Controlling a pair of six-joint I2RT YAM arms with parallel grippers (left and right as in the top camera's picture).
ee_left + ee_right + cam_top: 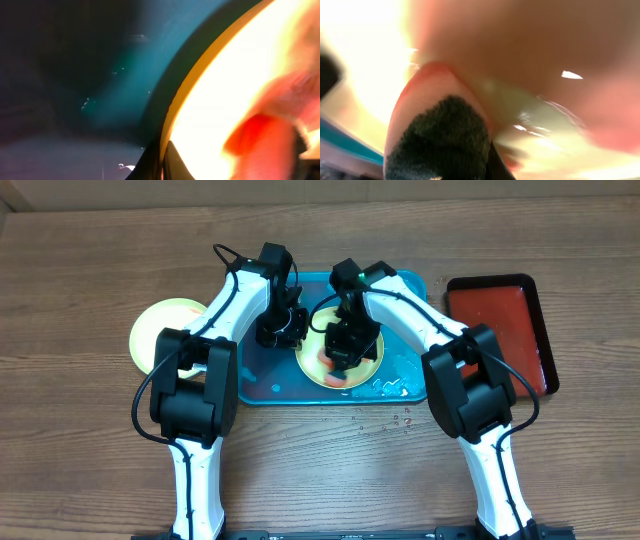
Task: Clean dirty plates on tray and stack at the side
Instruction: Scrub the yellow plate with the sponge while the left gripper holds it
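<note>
A pale yellow-green plate (pixel 378 352) with red smears lies on the turquoise tray (pixel 260 385). My left gripper (pixel 290 330) is at the plate's left rim. In the left wrist view its jaws (pixel 162 167) are shut on the plate's rim (pixel 172 120), with the tray (pixel 125 85) beside it. My right gripper (pixel 340 360) is over the plate, shut on a sponge (pixel 335 377). The right wrist view shows that sponge (pixel 440 140), dark and fuzzy with a pink edge, pressed on the plate (pixel 370 60). A second yellow-green plate (pixel 150 330) lies on the table left of the tray.
A smaller red tray with a black rim (pixel 500 320) sits at the right. Water drops (pixel 392 387) lie on the turquoise tray's right end and on the wooden table just in front of it.
</note>
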